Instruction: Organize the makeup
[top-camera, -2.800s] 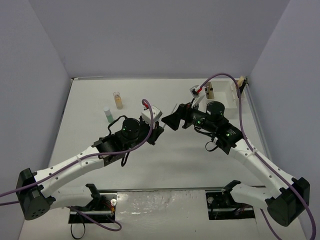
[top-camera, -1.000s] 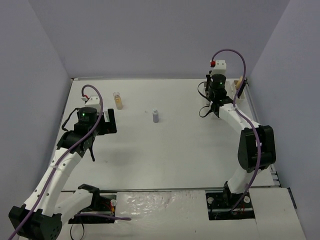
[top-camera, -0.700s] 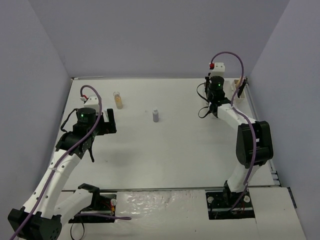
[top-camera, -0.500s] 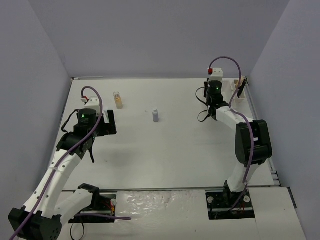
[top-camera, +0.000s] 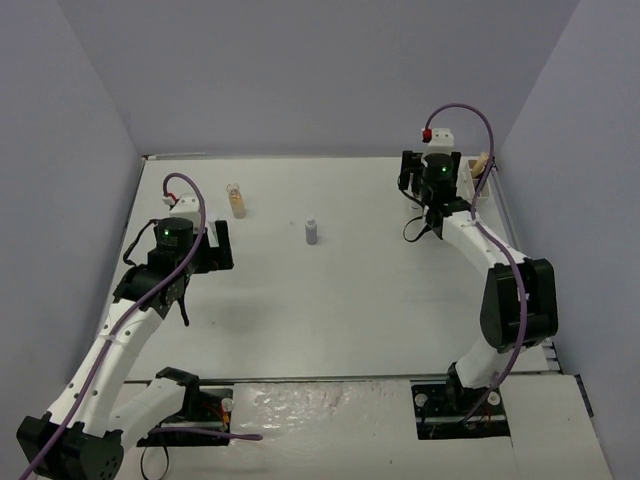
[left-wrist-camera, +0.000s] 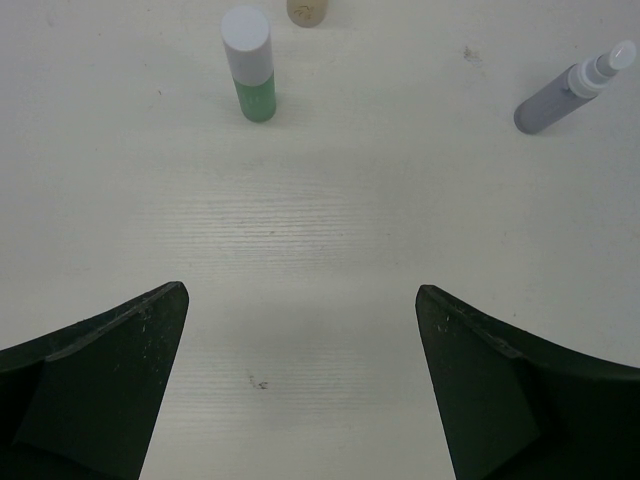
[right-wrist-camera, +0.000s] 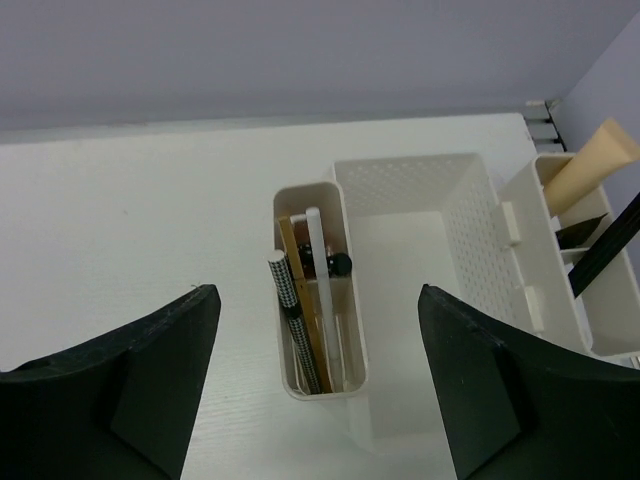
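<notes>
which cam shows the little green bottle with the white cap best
Left wrist: the small green bottle with a white cap stands upright there, whole and close. In the top external view I cannot make it out; the right wrist view does not include it.

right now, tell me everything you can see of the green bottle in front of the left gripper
The green bottle is a small cylinder with a green body and a plain white cap, likely plastic. It stands upright on the white table, ahead of the open left gripper and outside its fingers; nothing touches it. A tan bottle stands just beyond it, apart, and a grey spray bottle stands farther off.
</notes>
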